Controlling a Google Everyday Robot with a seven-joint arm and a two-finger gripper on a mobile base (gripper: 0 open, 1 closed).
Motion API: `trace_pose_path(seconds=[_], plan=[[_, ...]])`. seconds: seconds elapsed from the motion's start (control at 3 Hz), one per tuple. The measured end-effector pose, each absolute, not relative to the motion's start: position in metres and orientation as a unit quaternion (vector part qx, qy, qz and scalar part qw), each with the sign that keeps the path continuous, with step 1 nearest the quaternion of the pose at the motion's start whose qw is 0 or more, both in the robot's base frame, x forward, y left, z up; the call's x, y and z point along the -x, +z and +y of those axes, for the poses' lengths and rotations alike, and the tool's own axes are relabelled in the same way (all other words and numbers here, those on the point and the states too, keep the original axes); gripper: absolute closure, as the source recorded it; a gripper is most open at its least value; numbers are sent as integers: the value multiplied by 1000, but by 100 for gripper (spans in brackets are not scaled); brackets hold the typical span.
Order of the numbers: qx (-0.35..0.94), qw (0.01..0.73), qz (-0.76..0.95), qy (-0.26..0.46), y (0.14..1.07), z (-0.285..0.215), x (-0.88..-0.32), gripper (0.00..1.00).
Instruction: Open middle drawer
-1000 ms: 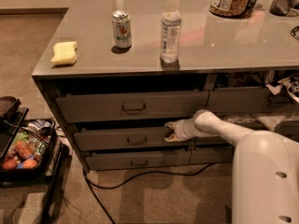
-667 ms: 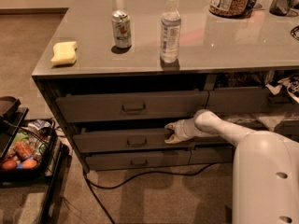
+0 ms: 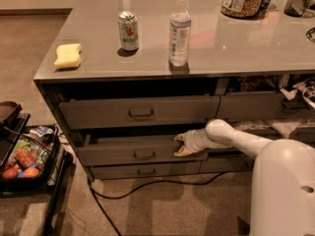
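Note:
The middle drawer is a wide grey drawer with a small dark pull at its centre. It stands pulled out a little past the drawers above and below. My gripper is at the drawer's top edge, right of the pull, its pale fingers hooked over the front. The white arm reaches in from the lower right.
On the counter stand a soda can, a water bottle, a yellow sponge and a jar. A black basket of snacks sits on a low cart at left. A cable runs across the floor.
The middle drawer has come out slightly toward the camera with the gripper on its edge. The arm has barely moved.

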State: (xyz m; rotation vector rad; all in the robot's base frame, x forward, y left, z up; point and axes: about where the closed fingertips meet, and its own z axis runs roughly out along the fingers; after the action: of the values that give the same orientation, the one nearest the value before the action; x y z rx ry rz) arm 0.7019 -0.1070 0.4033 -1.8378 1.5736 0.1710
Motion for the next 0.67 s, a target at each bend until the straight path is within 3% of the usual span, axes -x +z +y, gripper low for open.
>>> trace_pose_path(seconds=[0.67], plan=[[701,349,616,85,403,-103,-679,49]])
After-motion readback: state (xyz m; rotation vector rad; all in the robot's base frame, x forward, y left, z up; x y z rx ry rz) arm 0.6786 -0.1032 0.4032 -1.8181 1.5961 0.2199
